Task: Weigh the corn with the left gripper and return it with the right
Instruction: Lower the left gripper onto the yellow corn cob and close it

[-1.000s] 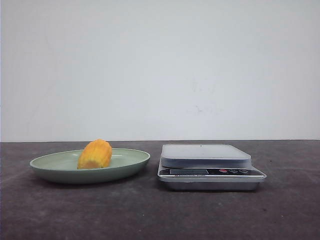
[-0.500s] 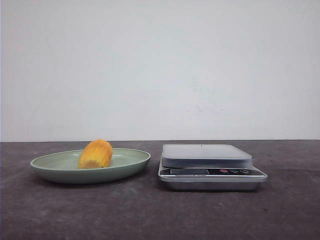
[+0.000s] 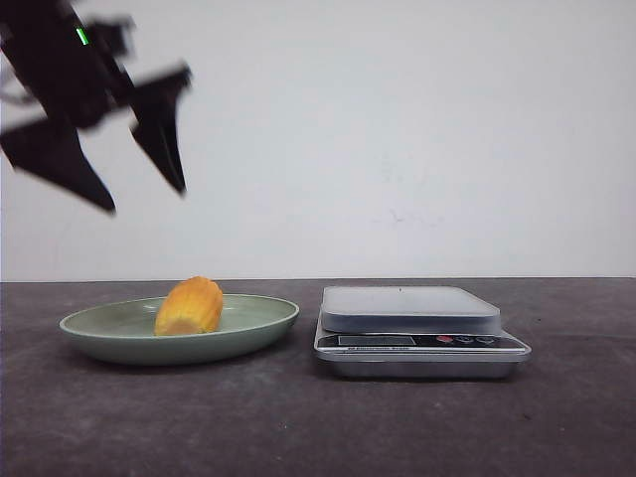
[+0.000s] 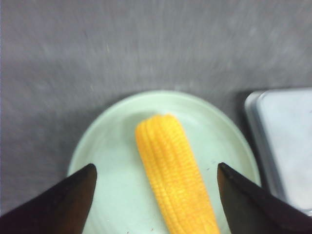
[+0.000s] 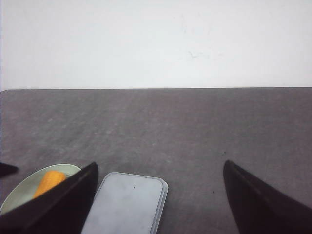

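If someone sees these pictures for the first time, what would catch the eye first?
Probably the bright yellow corn, lying on the pale green plate at the left of the dark table. Next, the left gripper, black and blurred, hangs open high above the plate's left side. Right of the plate stands a silver kitchen scale with nothing on it.

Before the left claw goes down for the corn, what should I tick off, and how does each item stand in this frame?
1. Left claw open: ok, fingers spread wide.
2. Claw above the corn: ok, the wrist view shows the corn between the fingers.
3. Corn lying free on the plate: ok, nothing touches it.
4. Scale platform bare: ok.
5. Scale switched on: cannot tell, display too small to read.
6. Right claw out of the way: ok, open and absent from the front view.
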`<state>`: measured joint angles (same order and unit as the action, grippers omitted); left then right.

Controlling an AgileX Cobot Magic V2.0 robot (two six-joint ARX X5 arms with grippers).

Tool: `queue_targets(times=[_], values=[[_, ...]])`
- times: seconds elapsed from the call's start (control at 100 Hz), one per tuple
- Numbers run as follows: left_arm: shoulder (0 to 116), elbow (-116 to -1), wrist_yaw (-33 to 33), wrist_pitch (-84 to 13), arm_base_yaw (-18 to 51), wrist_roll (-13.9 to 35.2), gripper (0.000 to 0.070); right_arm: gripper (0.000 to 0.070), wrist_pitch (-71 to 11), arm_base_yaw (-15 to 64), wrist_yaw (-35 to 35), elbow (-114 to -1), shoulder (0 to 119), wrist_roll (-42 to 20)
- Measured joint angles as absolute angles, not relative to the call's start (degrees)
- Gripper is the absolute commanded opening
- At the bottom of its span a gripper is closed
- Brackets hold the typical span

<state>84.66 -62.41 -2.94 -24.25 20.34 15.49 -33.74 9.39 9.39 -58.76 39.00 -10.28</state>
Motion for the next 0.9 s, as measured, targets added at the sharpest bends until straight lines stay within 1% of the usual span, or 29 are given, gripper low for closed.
queue_targets(times=[0.32, 0.55, 0.59, 0.62, 0.66, 0.71, 0.76, 0.77, 0.8, 0.9], values=[[94.4, -62.4, -1.8, -19.8, 25.4, 17.3, 0.0471, 0.0514, -33.8, 9.4, 9.2, -58.8, 39.0, -10.3], [98.3, -62.4, -0.2, -19.5, 26.2, 17.7, 0.047, 0.0514, -33.8, 9.4, 9.2, -58.8, 39.0, -9.7], [98.6, -62.4, 0.0, -19.6, 26.2, 17.8, 0.0461, 0.0514, -33.8, 9.4, 9.1, -58.8, 39.0, -9.6], [98.8, -62.4, 0.1, -19.6, 26.2, 17.9, 0.043, 0.0514, -33.9, 9.4, 9.2, -58.8, 39.0, -9.6], [99.0, -62.4, 0.1, -19.6, 26.2, 18.0, 0.0347, 0.0513, -33.9, 9.4, 9.1, -58.8, 39.0, -9.4], [99.0, -62.4, 0.1, -19.6, 26.3, 18.0, 0.0205, 0.0513, -33.9, 9.4, 9.1, -58.8, 39.0, -9.4], [99.0, -62.4, 0.1, -19.5, 26.5, 18.0, 0.0023, 0.0513, -33.9, 9.4, 9.1, -58.8, 39.0, -9.4], [99.0, -62.4, 0.1, -19.5, 26.5, 18.0, 0.0, 0.0513, -33.9, 9.4, 9.1, -58.8, 39.0, -9.4], [99.0, -62.4, 0.0, -19.4, 26.7, 18.0, 0.0013, 0.0513, -33.9, 9.4, 9.1, -58.8, 39.0, -9.4], [99.0, -62.4, 0.0, -19.4, 26.8, 17.8, 0.001, 0.0512, -33.9, 9.4, 9.0, -58.8, 39.0, -9.4]])
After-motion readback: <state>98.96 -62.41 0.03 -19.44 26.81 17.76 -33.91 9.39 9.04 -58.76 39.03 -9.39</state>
